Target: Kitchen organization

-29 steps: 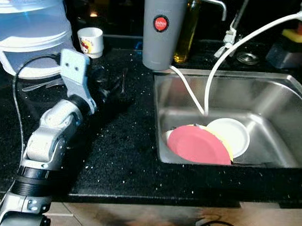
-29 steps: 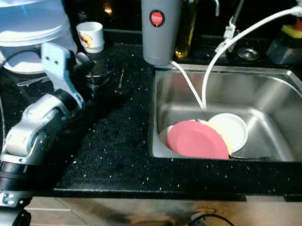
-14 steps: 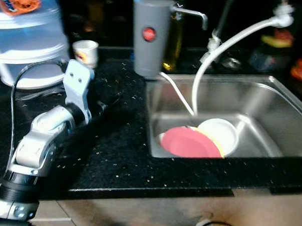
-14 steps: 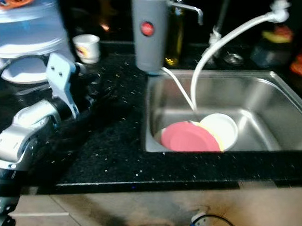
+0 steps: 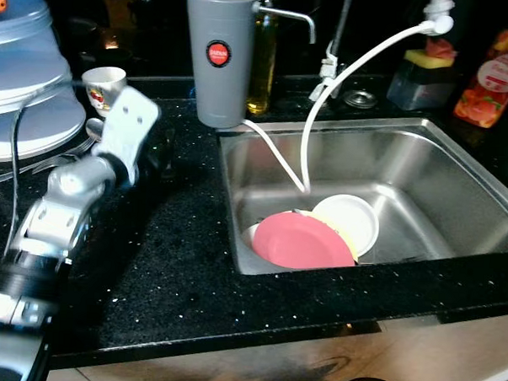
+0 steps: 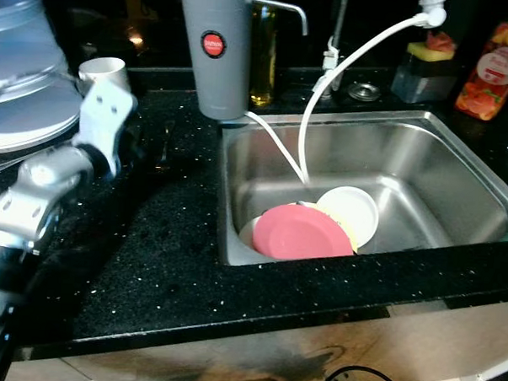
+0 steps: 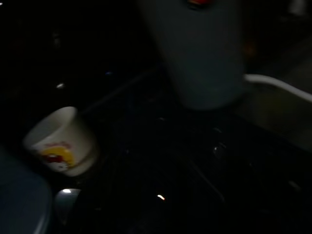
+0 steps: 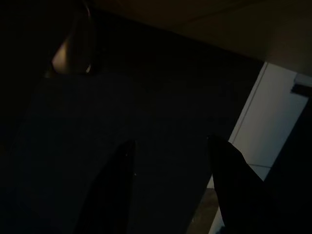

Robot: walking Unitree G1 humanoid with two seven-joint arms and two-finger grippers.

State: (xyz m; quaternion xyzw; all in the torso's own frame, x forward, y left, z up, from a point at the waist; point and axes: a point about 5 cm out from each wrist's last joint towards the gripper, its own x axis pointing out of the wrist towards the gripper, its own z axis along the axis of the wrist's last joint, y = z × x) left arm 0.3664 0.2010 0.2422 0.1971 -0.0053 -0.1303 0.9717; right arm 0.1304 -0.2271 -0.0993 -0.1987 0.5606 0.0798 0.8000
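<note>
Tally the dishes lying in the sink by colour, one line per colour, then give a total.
Pink plate: 1
Yellow plate: 1
White bowl: 1
White dish under the pink plate: 1
Total: 4

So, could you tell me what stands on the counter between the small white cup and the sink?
In the left eye view, a tall grey canister with a red round label stands between the small white cup and the sink, at the sink's back corner.
</note>
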